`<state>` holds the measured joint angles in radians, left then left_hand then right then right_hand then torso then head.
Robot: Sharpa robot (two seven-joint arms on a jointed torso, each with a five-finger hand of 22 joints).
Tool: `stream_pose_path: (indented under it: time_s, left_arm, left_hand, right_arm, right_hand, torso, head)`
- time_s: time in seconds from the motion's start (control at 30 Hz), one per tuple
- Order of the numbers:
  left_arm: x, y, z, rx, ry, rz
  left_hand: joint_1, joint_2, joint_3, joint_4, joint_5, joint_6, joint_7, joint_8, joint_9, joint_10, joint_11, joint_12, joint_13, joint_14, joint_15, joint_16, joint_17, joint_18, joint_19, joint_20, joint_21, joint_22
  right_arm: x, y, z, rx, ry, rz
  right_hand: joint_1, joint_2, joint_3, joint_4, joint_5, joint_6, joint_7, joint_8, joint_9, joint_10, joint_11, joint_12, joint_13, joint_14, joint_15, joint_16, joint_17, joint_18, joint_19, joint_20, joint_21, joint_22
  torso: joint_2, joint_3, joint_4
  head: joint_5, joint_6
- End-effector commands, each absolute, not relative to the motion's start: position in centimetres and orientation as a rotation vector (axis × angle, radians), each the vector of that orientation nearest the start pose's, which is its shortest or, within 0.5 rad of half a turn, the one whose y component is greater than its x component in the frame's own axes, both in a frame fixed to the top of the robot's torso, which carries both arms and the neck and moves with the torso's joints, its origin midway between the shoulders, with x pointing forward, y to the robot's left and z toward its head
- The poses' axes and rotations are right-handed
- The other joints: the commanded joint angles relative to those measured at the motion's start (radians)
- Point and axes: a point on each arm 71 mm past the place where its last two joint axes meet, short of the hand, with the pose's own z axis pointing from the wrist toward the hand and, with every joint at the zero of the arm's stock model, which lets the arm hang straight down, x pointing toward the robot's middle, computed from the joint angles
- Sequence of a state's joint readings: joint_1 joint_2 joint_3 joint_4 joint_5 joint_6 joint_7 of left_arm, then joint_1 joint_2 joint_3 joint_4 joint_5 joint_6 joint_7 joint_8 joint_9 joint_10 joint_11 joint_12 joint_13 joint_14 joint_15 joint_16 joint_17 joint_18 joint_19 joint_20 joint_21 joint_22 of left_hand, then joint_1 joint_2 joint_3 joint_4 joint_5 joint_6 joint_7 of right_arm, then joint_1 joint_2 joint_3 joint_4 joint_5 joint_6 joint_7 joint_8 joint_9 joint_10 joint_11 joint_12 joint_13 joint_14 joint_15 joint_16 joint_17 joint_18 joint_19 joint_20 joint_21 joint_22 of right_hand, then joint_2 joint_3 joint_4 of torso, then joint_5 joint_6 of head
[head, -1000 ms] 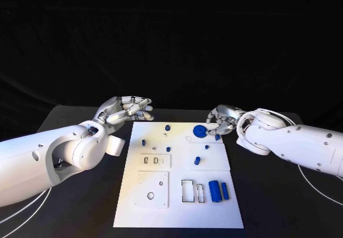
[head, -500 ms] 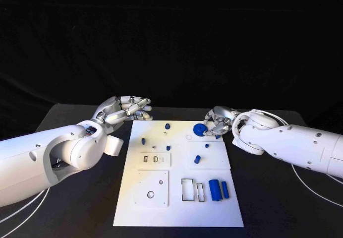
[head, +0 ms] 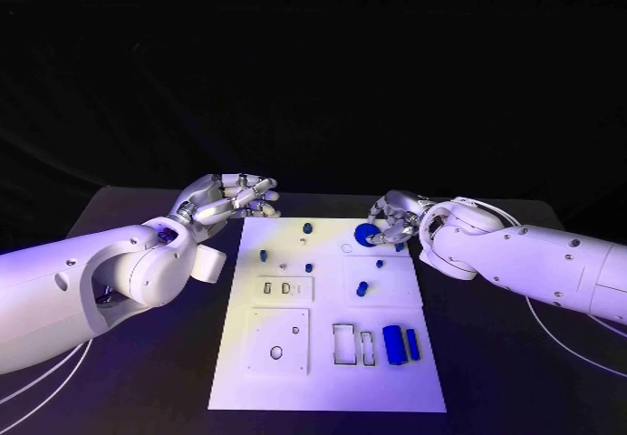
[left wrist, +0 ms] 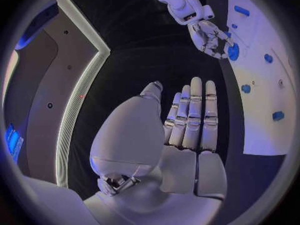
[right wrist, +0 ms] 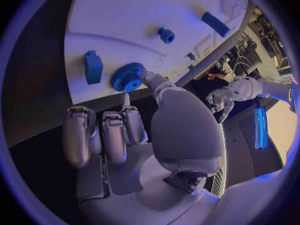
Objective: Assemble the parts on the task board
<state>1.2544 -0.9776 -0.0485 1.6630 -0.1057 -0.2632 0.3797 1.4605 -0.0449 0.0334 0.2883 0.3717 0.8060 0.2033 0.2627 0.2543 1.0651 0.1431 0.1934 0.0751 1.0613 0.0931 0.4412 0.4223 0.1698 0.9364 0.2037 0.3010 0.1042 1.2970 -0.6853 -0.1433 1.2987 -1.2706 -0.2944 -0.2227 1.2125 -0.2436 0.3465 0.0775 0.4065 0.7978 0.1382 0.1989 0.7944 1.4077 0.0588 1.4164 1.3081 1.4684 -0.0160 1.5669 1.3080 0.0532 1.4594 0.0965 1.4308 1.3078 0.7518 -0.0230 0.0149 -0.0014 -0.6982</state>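
The white task board lies in the middle of the table. A blue gear sits at its far right part. My right hand is right beside it; the tips of the thumb and index finger are at the gear's rim, while the other fingers are curled in, apart from it. My left hand hovers off the board's far left corner, its fingers stretched out with nothing in them. Small blue parts dot the board, and two blue bars lie near its right edge.
Pale rectangular recesses and raised white plates mark the near half of the board. Black table surrounds the board on both sides. White cables trail under my right arm.
My right hand has shifted a little to the left, closing in on the gear. The left hand has stayed in place.
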Motion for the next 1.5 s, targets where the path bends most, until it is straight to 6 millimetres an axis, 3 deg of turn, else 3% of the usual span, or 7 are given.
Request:
stream_pose_path:
  time_s: [0.03,0.37,0.57,0.87,1.5]
  left_arm:
    - [46.6,22.6,-14.3,-0.937,1.465,-1.61]
    - [46.6,22.5,-14.3,-0.933,1.471,-1.613]
    - [46.6,22.6,-14.3,-0.933,1.474,-1.613]
    - [46.5,22.6,-14.3,-0.933,1.478,-1.613]
    - [46.6,22.7,-14.4,-0.934,1.486,-1.611]
  left_hand:
    - [-0.006,0.003,0.003,-0.003,-0.003,-0.009,0.0,-0.006,0.001,0.0,0.003,-0.006,0.002,-0.007,0.001,0.004,0.001,0.012,0.002,0.003,-0.006,-0.001]
    - [-0.006,0.003,0.003,-0.003,-0.006,-0.01,0.0,-0.006,0.001,0.0,0.003,-0.007,0.002,-0.008,0.001,0.004,0.002,0.012,0.002,0.003,-0.007,-0.001]
    - [-0.006,0.003,0.003,-0.003,-0.006,-0.01,0.0,-0.006,0.001,0.0,0.003,-0.007,0.002,-0.008,0.001,0.004,0.002,0.012,0.002,0.003,-0.007,-0.001]
    - [-0.006,0.003,0.003,-0.003,-0.01,-0.01,0.0,-0.006,0.001,0.0,0.003,-0.007,0.002,-0.009,0.001,0.004,0.003,0.012,0.002,0.003,-0.007,-0.002]
    - [-0.006,0.003,0.002,-0.003,-0.015,-0.011,0.001,-0.007,0.002,0.0,0.004,-0.008,0.002,-0.01,0.002,0.004,0.004,0.012,0.002,0.003,-0.008,-0.002]
  right_arm:
    - [53.5,-19.7,-19.1,0.034,1.773,0.494]
    - [53.7,-19.8,-19.2,0.032,1.778,0.482]
    - [53.7,-19.8,-19.4,0.015,1.787,0.479]
    - [53.5,-19.5,-19.4,-0.011,1.769,0.47]
    - [52.6,-18.7,-18.5,-0.007,1.664,0.481]
  right_hand:
    - [0.009,-0.003,0.001,0.005,-0.002,-0.003,0.002,-0.003,0.001,0.006,0.001,0.005,0.063,0.102,0.006,0.004,0.263,-0.008,0.012,0.0,0.004,0.098]
    - [0.015,0.002,0.006,0.006,-0.002,0.0,0.003,-0.006,0.0,0.006,0.001,0.007,0.065,0.102,0.007,0.004,0.263,-0.008,0.013,0.0,0.005,0.099]
    - [0.025,0.003,0.042,0.01,0.03,0.035,0.0,-0.004,-0.001,0.016,-0.001,0.019,0.08,0.102,0.006,0.004,0.263,-0.009,0.015,0.0,0.008,0.105]
    - [0.056,0.017,0.161,-0.01,0.019,0.164,-0.034,0.022,0.002,0.06,-0.031,0.058,0.132,0.102,-0.019,0.004,0.263,-0.012,0.023,-0.021,0.018,0.121]
    - [0.011,-0.006,0.179,0.002,0.011,0.179,-0.038,0.006,-0.01,0.076,-0.035,0.071,0.15,0.102,-0.024,0.004,0.263,-0.014,0.026,-0.028,0.022,0.128]
  torso:
    - [0.0,-0.0006,-0.0002]
    - [-0.001,-0.0006,-0.0015]
    - [-0.002,-0.0004,-0.0023]
    - [-0.001,0.0,0.0002]
    - [0.0,0.0004,-0.0008]
  head:
    - [0.001,-0.003]
    - [0.004,-0.008]
    - [0.003,-0.009]
    - [0.005,-0.01]
    - [0.008,-0.004]
